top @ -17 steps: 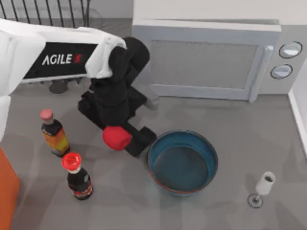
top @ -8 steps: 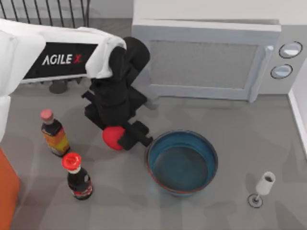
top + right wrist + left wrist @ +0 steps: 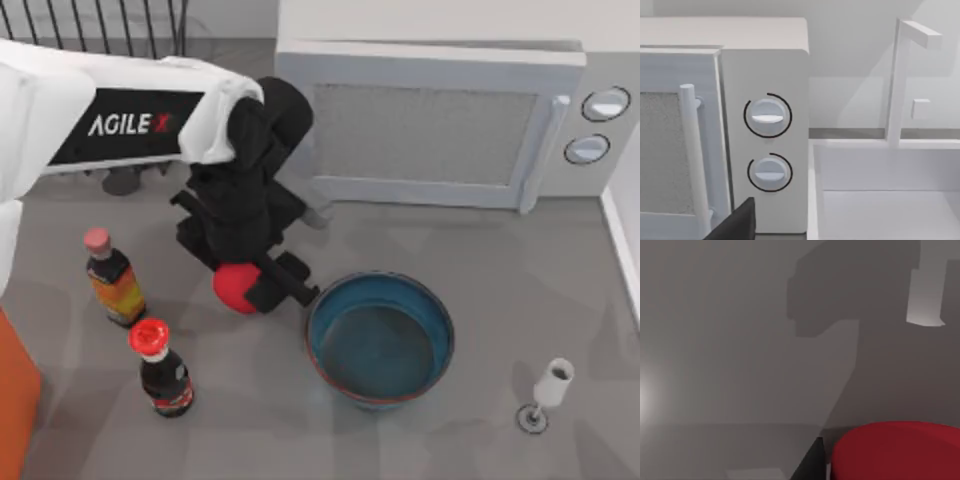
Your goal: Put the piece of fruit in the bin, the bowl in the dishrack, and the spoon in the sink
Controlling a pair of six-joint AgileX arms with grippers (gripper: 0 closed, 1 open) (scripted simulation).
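Our left claw (image 3: 243, 286) is clamped on the piece of fruit (image 3: 236, 287), near the middle of the grey worktop (image 3: 480, 260), w/ the black fingers (image 3: 283, 281) on either side of it. In the left wrist view the red fruit sits right under the camera. The bowl (image 3: 380, 338) stands upright just right of the claw, apart from it, teal inside & out. Bin (image 3: 14, 410) is at the worktop's left edge, orange side showing. Dishrack (image 3: 95, 25) bars are at the far left corner, behind our left arm. Two bottles (image 3: 112, 277) stand left of the fruit; a small white glass (image 3: 548, 390) sits right of the bowl. Microwave (image 3: 450, 120) at the back. Right wrist view looks at the microwave's knobs (image 3: 767, 116) & the sink (image 3: 885, 190) beside it; we can't tell the right claw's state.
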